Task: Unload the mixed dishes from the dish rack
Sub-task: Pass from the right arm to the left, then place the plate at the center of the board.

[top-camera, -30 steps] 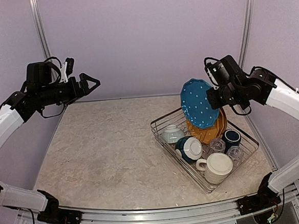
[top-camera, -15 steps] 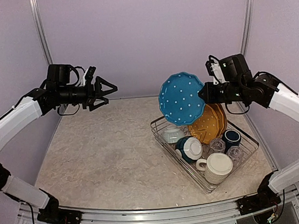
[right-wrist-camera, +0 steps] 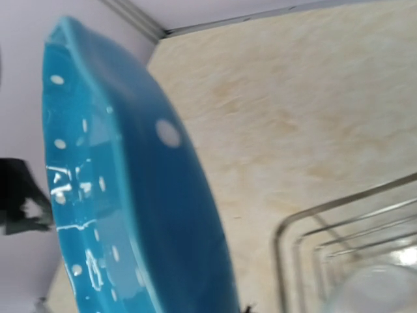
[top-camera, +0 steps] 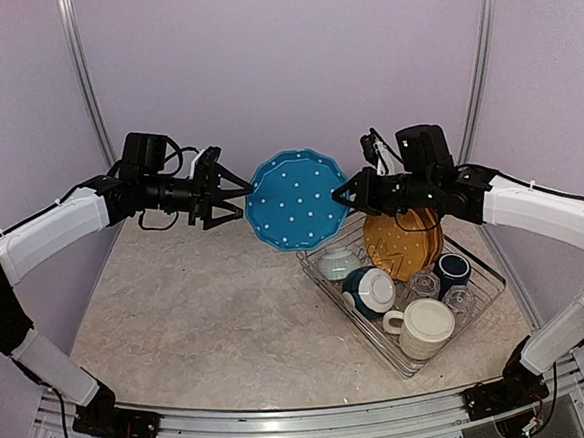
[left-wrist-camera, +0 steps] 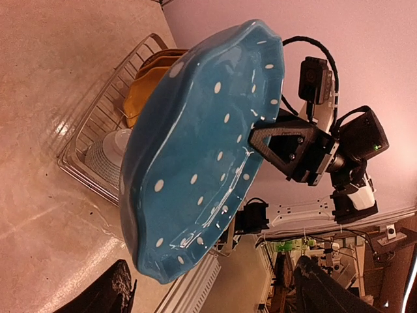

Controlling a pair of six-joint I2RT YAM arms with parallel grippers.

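Observation:
The blue dotted plate [top-camera: 296,199] hangs on edge in mid-air left of the dish rack [top-camera: 364,325], with my right gripper [top-camera: 344,196] shut on its right rim. My left gripper [top-camera: 245,201] is at the plate's left rim, jaws open. In the left wrist view the plate [left-wrist-camera: 202,150] fills the middle and its lower edge sits between my dark fingers [left-wrist-camera: 107,293], closer to the left one, touching neither. The right wrist view shows the plate [right-wrist-camera: 130,195] edge-on. Left in the rack are orange plates [top-camera: 404,243], a pale bowl [top-camera: 336,263], a dark-blue bowl [top-camera: 370,291], clear glasses [top-camera: 424,285], a navy mug [top-camera: 452,268] and a large cream mug [top-camera: 426,327].
The rack stands at the right of the marbled tabletop [top-camera: 197,296], angled toward the near right corner. Lilac walls with metal corner posts [top-camera: 81,73] close in the back and sides. A metal rail [top-camera: 286,420] runs along the near edge.
The right arm lifted the blue plate out of the rack and carried it left to mid-table. The left arm swung right to the plate's left rim, its jaws narrowing slightly.

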